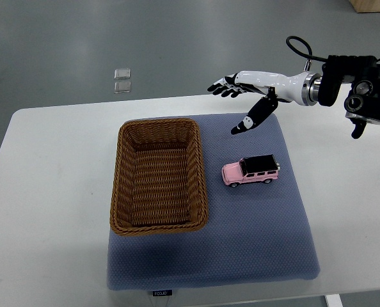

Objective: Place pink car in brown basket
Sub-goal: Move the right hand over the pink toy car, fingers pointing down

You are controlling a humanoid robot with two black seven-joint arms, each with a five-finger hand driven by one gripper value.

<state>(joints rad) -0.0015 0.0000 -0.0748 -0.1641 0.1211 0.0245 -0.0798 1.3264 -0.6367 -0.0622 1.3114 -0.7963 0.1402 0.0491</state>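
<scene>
On the bench mat, pink car (251, 171) sits beside empty brown basket (159, 176). Right hand (244, 96) hovers above, fingers spread, holding nothing. Grasp and placement pending.

One small label (160, 293) sits on the near edge of the blue-grey mat (254, 256), a dark tag with pale letters. The print is too small to read with certainty. No other text, number, brand or sign can be read on anything else in view.
</scene>
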